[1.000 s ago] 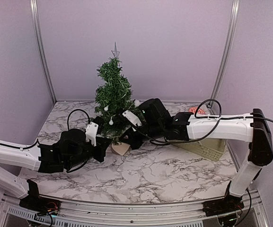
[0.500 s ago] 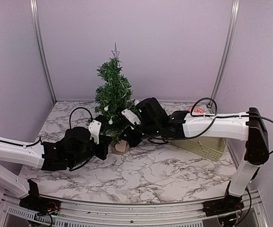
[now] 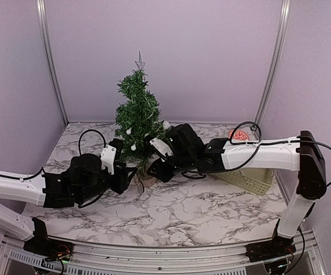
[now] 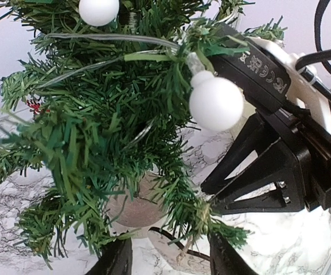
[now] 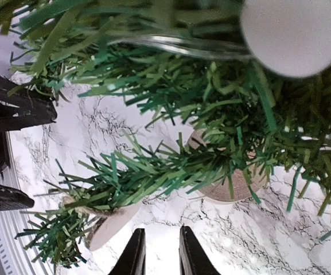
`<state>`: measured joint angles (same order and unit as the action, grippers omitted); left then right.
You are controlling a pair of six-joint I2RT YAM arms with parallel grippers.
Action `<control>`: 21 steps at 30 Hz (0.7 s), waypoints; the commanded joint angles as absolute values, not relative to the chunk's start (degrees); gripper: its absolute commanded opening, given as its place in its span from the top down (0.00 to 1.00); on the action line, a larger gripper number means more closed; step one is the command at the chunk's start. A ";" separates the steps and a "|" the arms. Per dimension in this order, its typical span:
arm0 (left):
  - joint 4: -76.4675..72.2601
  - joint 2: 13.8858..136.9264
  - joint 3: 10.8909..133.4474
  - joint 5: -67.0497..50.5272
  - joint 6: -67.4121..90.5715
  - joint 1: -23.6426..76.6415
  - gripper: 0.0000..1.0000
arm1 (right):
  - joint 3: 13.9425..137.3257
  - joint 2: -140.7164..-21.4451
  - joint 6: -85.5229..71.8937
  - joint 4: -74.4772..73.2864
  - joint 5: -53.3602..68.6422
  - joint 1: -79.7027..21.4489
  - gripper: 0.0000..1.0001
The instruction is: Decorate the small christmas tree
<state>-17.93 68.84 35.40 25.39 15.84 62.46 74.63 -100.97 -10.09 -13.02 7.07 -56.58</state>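
Branches of the small christmas tree (image 3: 136, 120) crowd both wrist views; it stands near the middle of the marble table (image 3: 182, 212). My left gripper (image 4: 168, 260) and right gripper (image 5: 159, 252) flank its base, jaws apart, holding nothing. A white ball (image 4: 215, 104) hangs between them; a basket (image 3: 251, 179) sits beyond my right arm (image 3: 263, 153).

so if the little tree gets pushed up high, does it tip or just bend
Likely top-heavy: the tree rises tall over a small round wood base, so a high push may tip it. The bristly branches would probably bend and spring back. The white bulb hangs on a thin wire and may swing.
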 commanded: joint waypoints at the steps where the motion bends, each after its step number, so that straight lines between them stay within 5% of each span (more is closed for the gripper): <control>1: -16.99 65.07 32.87 23.46 15.83 62.14 0.52 | 73.98 -98.40 -9.33 -13.24 8.23 -56.18 0.78; 12: -14.18 55.12 26.70 21.15 18.51 62.14 0.38 | 70.75 -88.70 -11.42 -21.51 9.22 -53.34 0.58; 15: -13.76 53.80 25.53 21.39 20.03 62.14 0.37 | 69.44 -84.67 -12.29 -24.91 10.90 -50.12 0.47; 21: -13.08 54.03 25.42 22.59 21.47 61.97 0.35 | 71.47 -79.98 -14.75 -37.32 12.02 -37.14 0.43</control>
<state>-14.50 54.19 25.45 21.71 20.16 62.46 69.43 -81.93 -11.99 -26.44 11.16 -44.64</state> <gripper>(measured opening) 0.644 0.557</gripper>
